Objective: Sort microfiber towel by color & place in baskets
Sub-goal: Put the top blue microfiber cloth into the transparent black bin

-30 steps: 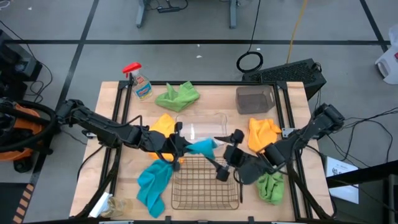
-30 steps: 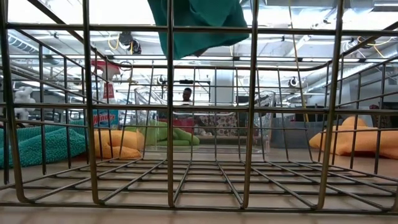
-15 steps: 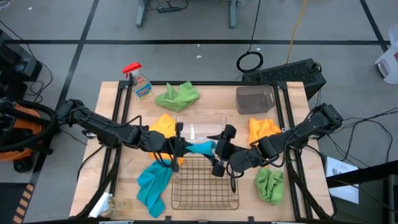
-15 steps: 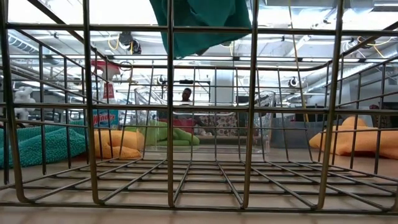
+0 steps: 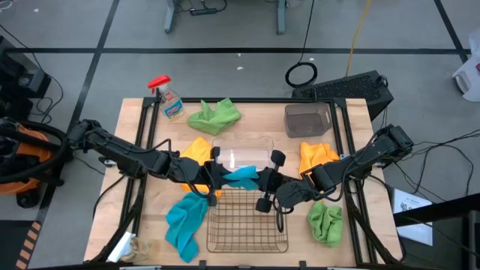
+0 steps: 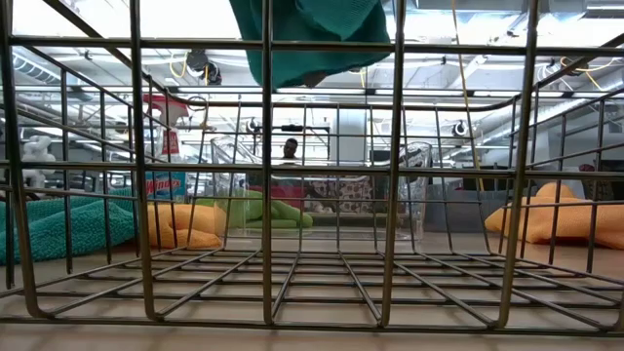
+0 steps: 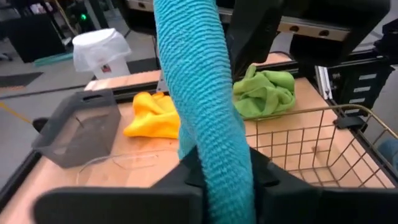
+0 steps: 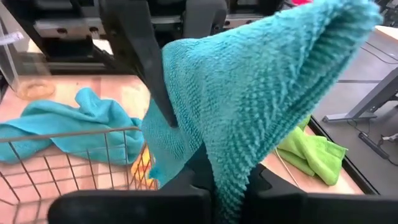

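A teal towel (image 5: 241,177) hangs in the air between my two grippers, above the far end of the copper wire basket (image 5: 247,222); the low view shows its underside (image 6: 312,39). My left gripper (image 5: 220,178) is shut on its left end. My right gripper (image 5: 260,180) is shut on its right end. A second teal towel (image 5: 184,221) lies on the table left of the wire basket. Yellow towels (image 5: 196,150) (image 5: 316,159) and green towels (image 5: 214,115) (image 5: 326,223) also lie on the table. My left gripper pinches the teal towel's left end (image 7: 227,180) between its two fingers, coming nearly level from the table's left. The cloth is bunched there, in several layers. The towel is lifted clear and runs straight on toward the other gripper. My right gripper pinches the towel's right end (image 8: 227,180) between its two fingers, coming from the table's right and slanting slightly down. A folded bunch of cloth goes in between the fingers. The rest spreads out ahead of them, clear of the table.
A clear plastic basket (image 5: 244,154) stands just beyond the grippers. A brown-tinted basket (image 5: 307,120) stands at the far right. A spray bottle with a red trigger (image 5: 166,97) is at the far left corner. A crumpled clear bag (image 5: 139,246) lies at the near left.
My right gripper has gone toward the table's left, rolling a little, up to the teal towel's right end, and has taken hold of it. My left gripper has kept still with the towel lifted. The towel's hanging underside has bunched slightly.
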Action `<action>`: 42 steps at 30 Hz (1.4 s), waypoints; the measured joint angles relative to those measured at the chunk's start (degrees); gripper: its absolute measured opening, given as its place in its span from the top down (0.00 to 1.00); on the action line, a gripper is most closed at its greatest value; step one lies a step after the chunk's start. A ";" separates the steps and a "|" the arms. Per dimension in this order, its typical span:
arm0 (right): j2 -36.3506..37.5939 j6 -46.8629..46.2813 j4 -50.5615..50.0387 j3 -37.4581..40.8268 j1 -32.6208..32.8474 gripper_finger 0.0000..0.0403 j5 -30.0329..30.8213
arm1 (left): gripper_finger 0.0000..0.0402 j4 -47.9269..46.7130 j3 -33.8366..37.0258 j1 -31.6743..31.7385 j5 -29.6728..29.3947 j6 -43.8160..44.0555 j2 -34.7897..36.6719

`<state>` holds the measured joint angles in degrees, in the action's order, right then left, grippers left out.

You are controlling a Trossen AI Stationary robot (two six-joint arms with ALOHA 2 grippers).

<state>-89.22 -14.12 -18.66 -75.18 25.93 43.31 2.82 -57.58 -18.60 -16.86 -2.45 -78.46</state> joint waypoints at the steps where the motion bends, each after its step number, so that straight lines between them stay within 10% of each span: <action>1: 0.28 0.17 -0.72 0.00 0.01 0.97 0.05 | 0.79 -0.45 0.00 -0.10 -0.35 0.47 0.25; 13: 16.27 -2.11 -24.40 -0.02 -4.21 0.99 3.56 | 0.27 -5.05 -0.04 -0.95 -18.50 10.11 2.43; 27: 29.36 -9.91 -48.60 -0.02 -29.96 0.99 -1.52 | 0.29 -11.34 -0.03 -1.45 -18.51 15.64 1.71; 42: 26.60 4.65 -33.71 15.62 -54.17 1.00 -23.91 | 0.29 -11.77 0.00 -2.57 -18.05 18.69 -1.52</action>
<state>-62.61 -9.47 -52.37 -59.55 -28.24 19.41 -8.95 -57.58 -21.17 -34.92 16.24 -79.99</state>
